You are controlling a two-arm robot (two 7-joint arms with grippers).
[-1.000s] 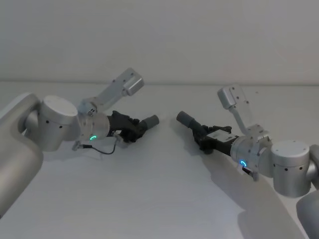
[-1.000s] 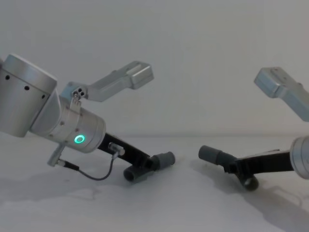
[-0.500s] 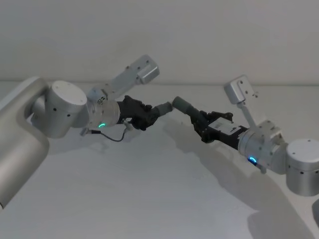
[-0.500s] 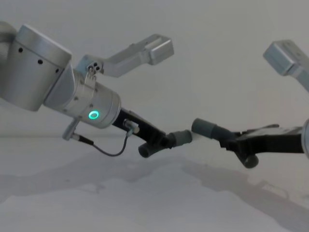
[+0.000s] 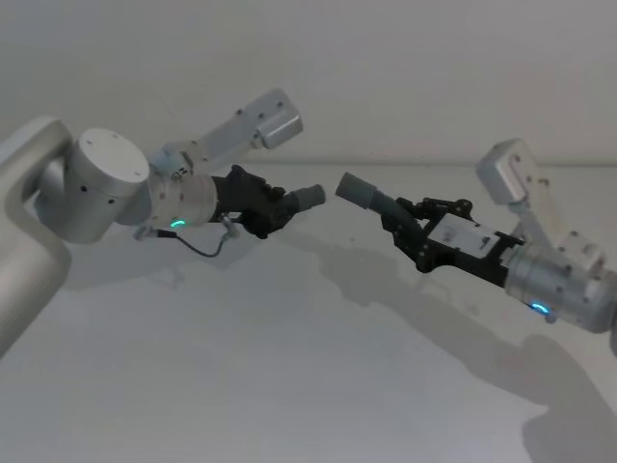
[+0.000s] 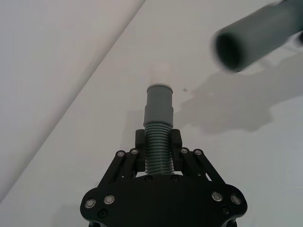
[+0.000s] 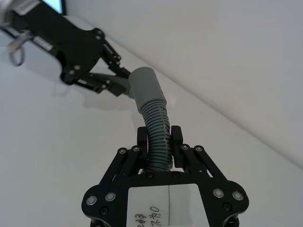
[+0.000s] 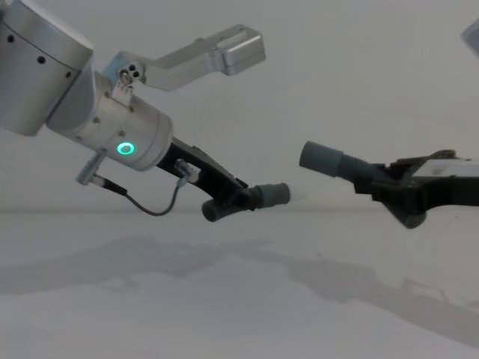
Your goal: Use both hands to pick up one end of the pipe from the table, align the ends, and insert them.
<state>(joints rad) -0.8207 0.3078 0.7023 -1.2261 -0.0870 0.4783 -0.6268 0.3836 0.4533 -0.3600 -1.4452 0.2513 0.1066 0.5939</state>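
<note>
Lifting is done: the left gripper (image 6: pixel 158 142) and right gripper (image 7: pixel 158 137) are clenched on pipe pieces (image 7: pixel 157 124); beyond the fingers, the cuffs (image 5: pixel 310 196) are apart, uninserted.

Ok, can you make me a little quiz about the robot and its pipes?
1. True or false: the left cuff and the right cuff are joined.
2. Where are the left pipe piece and the right pipe piece? A: lying on the table. B: held in the jaws, above the table. C: one up, one lying down.
3. Fill in: in the chest view, the right cuff sits ___ than the left cuff.
Key: 1 false, a gap shows. 2 B. 3 higher.
</note>
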